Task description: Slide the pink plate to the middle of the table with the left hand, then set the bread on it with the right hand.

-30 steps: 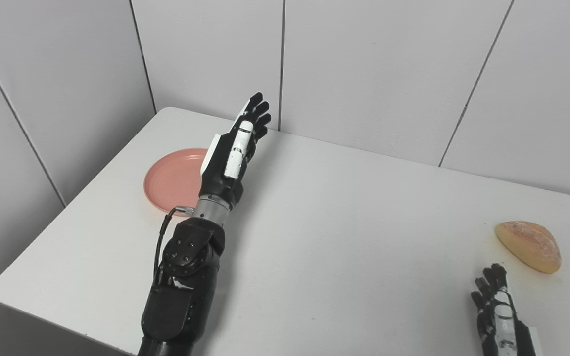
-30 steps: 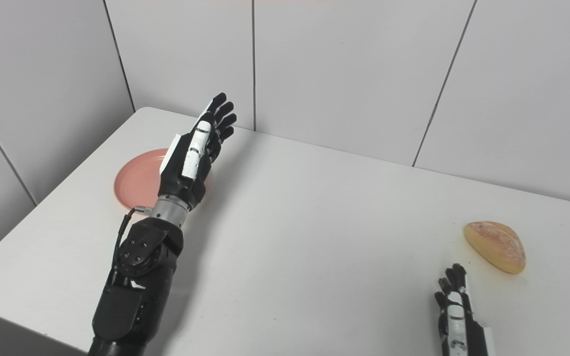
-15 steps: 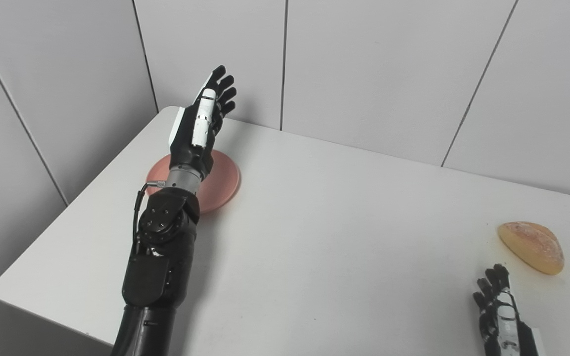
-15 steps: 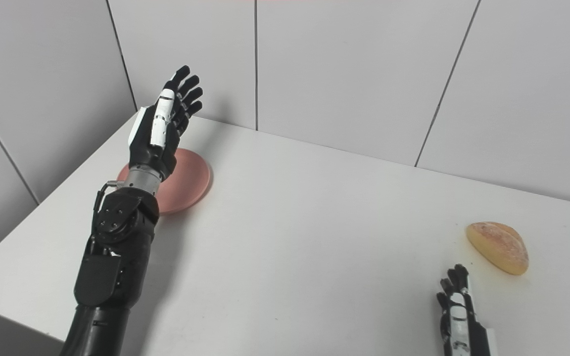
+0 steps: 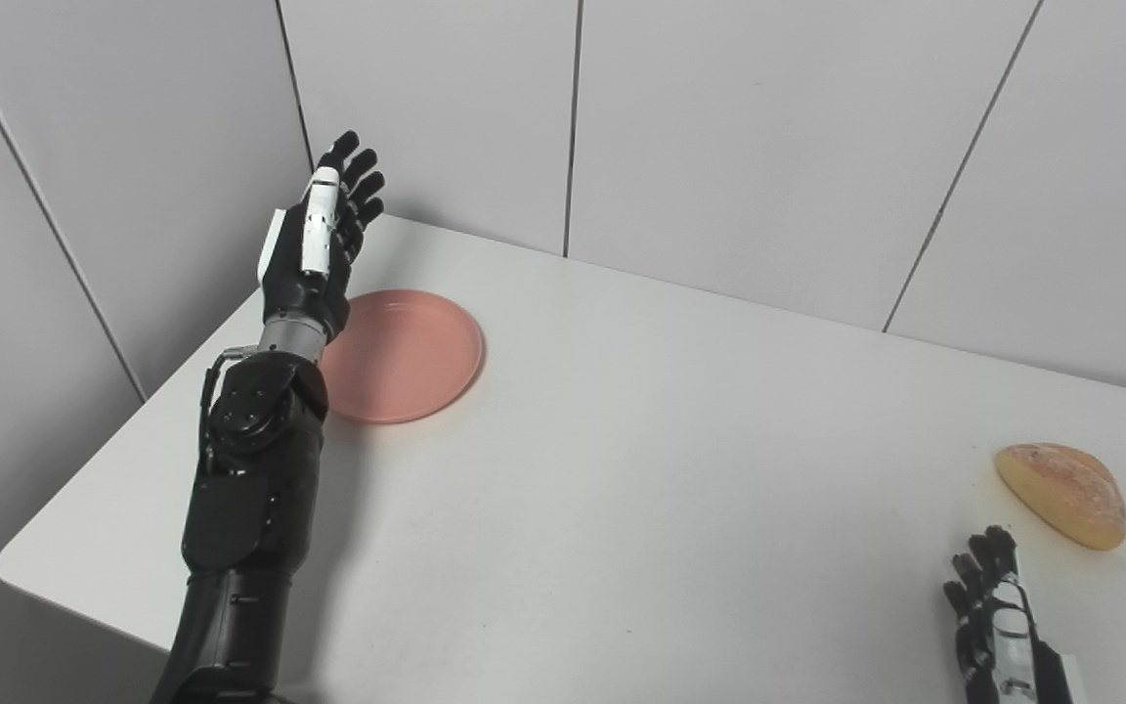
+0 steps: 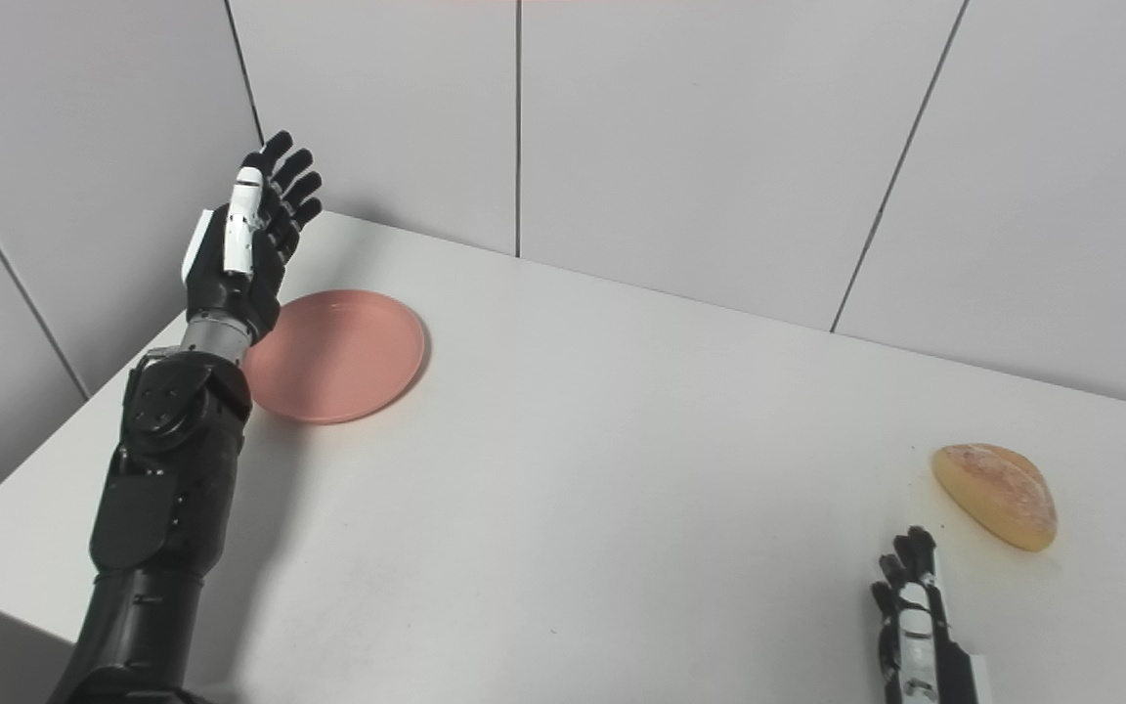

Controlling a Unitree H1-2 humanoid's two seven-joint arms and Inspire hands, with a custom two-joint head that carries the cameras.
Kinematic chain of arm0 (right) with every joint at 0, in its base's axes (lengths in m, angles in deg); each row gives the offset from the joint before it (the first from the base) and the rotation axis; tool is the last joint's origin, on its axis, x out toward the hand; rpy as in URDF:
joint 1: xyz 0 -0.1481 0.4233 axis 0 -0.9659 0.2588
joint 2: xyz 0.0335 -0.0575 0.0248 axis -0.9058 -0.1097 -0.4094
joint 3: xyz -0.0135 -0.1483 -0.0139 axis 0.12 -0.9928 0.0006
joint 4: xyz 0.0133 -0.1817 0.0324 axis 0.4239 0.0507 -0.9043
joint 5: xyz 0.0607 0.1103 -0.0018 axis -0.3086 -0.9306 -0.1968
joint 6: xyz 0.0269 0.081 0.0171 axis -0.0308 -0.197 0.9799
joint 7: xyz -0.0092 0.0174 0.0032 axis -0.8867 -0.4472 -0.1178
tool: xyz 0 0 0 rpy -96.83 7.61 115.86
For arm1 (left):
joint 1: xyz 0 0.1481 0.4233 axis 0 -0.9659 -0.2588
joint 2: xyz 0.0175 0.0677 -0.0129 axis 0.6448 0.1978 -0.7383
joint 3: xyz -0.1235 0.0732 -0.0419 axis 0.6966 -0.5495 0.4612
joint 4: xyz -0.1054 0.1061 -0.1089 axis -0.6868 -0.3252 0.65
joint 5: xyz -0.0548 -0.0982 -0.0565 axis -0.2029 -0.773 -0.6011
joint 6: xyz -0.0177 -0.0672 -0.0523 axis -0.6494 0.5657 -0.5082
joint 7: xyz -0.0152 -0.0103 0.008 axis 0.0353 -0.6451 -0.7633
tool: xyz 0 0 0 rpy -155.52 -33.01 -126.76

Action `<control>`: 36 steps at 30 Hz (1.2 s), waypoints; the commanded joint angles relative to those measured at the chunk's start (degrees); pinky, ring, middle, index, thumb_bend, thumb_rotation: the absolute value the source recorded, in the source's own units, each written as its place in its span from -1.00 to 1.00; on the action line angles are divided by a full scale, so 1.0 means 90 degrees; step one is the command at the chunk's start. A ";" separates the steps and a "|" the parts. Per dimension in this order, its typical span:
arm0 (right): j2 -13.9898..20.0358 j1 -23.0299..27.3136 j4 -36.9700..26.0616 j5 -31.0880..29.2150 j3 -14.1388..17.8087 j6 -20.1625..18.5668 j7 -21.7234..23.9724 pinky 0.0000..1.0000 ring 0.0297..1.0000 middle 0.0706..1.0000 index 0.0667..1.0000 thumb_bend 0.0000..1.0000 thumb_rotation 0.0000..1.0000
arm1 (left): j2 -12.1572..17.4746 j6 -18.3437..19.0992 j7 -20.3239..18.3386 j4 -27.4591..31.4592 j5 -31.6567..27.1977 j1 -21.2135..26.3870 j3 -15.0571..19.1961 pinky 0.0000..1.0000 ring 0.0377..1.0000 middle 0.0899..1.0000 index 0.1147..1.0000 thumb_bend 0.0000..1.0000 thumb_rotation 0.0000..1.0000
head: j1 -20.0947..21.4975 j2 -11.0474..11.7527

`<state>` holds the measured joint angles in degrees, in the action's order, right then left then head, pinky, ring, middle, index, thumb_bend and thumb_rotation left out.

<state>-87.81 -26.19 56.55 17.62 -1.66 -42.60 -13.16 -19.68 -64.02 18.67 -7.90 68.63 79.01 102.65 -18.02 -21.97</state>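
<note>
The pink plate (image 5: 405,354) lies flat near the table's far left corner. My left hand (image 5: 321,238) is raised above the table just left of the plate, fingers straight and apart, holding nothing. The bread (image 5: 1063,492), a golden half-round loaf, rests near the right edge. My right hand (image 5: 998,618) sits low at the bottom right, just short of the bread, fingers extended and empty. In the right eye view the plate (image 6: 340,353), the bread (image 6: 998,493), the left hand (image 6: 243,242) and the right hand (image 6: 910,618) show the same layout.
The white table (image 5: 641,469) meets grey wall panels (image 5: 739,127) at the back and on the left. Its front left corner (image 5: 11,567) is rounded.
My left arm has swung leftward, from over the plate's right side to its left edge, uncovering the plate. The camera shifted slightly. The bread and right hand have stayed put.
</note>
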 commanded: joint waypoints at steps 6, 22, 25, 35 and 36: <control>0.0052 0.0053 -0.0148 -0.0062 0.0056 -0.0084 0.0028 1.00 1.00 1.00 1.00 -0.72 1.00 | 0.0349 -0.0292 -0.0092 -0.0186 -0.0209 0.0304 0.0167 0.91 0.85 0.84 0.82 -0.16 1.00 | -0.0060 0.0075; 0.0079 0.0096 0.0010 -0.0107 0.0084 -0.0009 0.0075 1.00 1.00 1.00 1.00 -0.72 1.00 | 0.0409 -0.0327 -0.0050 -0.0828 -0.0385 0.0119 0.0474 0.95 0.88 0.86 0.82 -0.22 1.00 | -0.0150 0.0182; 0.0074 0.0103 0.0006 -0.0092 0.0086 -0.0011 0.0062 1.00 1.00 1.00 1.00 -0.74 1.00 | 0.0397 -0.0328 -0.0039 -0.0911 -0.0410 0.0087 0.0541 0.93 0.87 0.85 0.81 -0.24 1.00 | -0.0156 0.0194; 0.0097 0.0098 -0.0022 -0.0135 0.0103 -0.0052 0.0088 1.00 1.00 1.00 1.00 -0.72 1.00 | 0.0429 -0.0485 -0.0178 -0.1137 -0.0650 -0.0001 0.0715 1.00 0.91 0.88 0.83 -0.27 1.00 | -0.0224 0.0173; 0.0102 0.0095 -0.0026 -0.0139 0.0101 -0.0061 0.0094 1.00 1.00 1.00 1.00 -0.72 1.00 | 0.0444 -0.0514 -0.0217 -0.1168 -0.0678 -0.0013 0.0722 1.00 0.91 0.89 0.83 -0.27 1.00 | -0.0238 0.0166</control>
<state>-87.48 -25.96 56.85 16.60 -1.28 -42.64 -12.51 -17.91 -65.98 18.06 -19.33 63.47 77.92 108.80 -20.13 -20.48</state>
